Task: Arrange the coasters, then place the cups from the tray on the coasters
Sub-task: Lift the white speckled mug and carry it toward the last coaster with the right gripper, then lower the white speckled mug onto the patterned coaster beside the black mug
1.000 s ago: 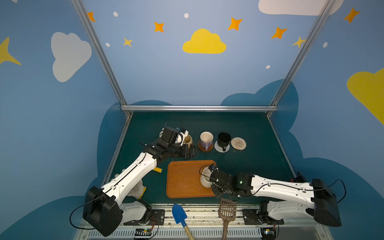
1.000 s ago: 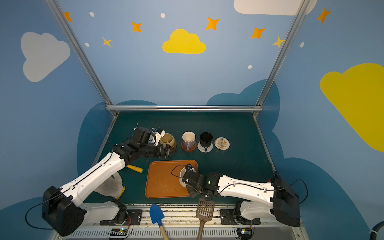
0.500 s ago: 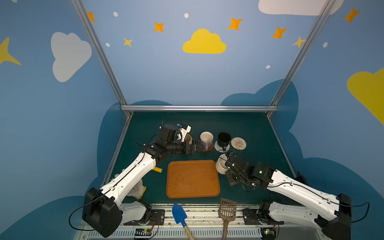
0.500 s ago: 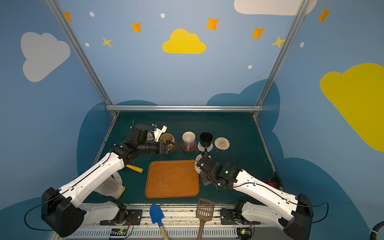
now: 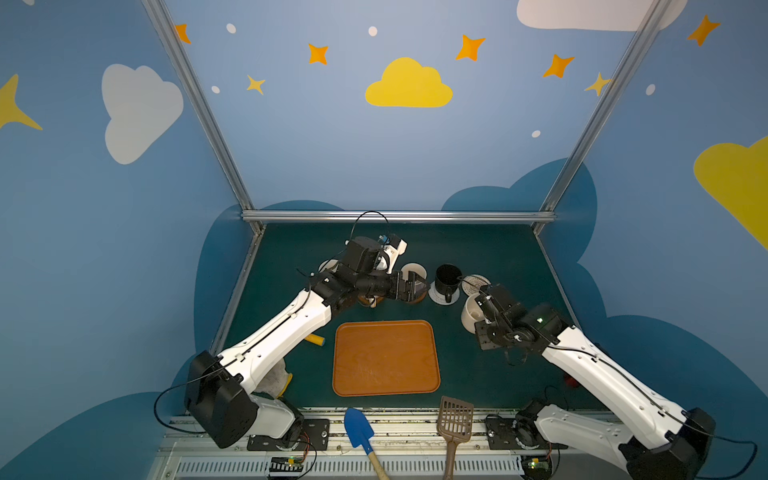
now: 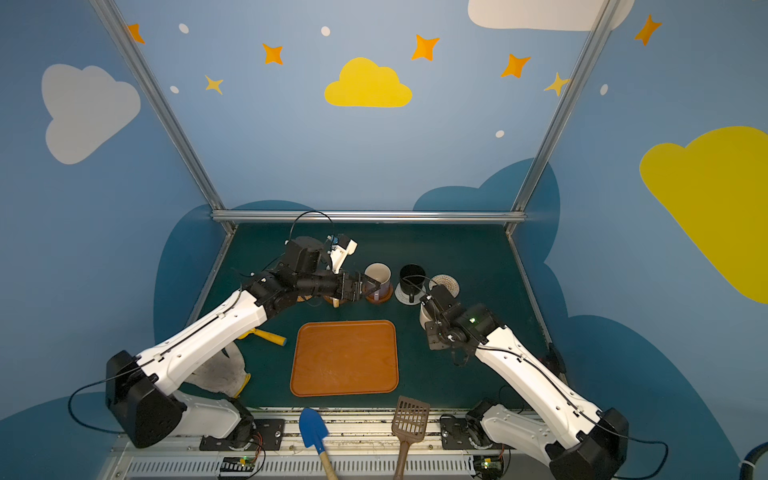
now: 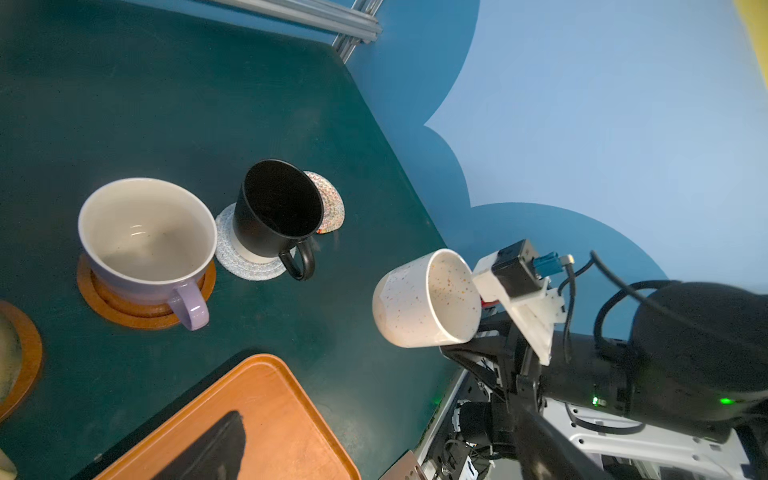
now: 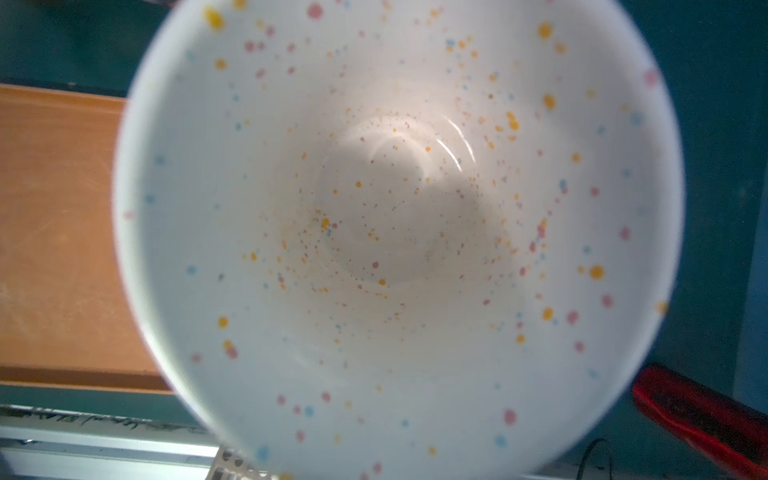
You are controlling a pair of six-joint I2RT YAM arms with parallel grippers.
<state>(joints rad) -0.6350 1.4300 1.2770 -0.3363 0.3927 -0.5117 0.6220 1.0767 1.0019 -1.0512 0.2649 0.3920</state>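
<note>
Right gripper (image 5: 482,311) is clamped on the speckled mug (image 5: 469,315). It sits centre-right in both top views, just right of the tray (image 5: 386,357) and just below the beige rope coaster (image 5: 477,281). The mug is tilted with its mouth toward the wrist (fingertips are hidden behind the rim, so the exact grip point is unclear). Its base clears the table. The right wrist view is almost all mug interior.

Left gripper (image 6: 372,286) has its jaws spread wide and holds nothing. It is mid-frame, just beside the lavender mug (image 6: 378,277). That mug stands upright on a brown wooden coaster (image 7: 124,309).

Black mug (image 5: 448,280) is upright on the grey-white coaster (image 5: 436,296), next one to the right in the row. The beige coaster is just right of it, apart from both mugs. A second wooden coaster (image 7: 23,353) shows partly in the left wrist view; what's on it is unclear.
</note>
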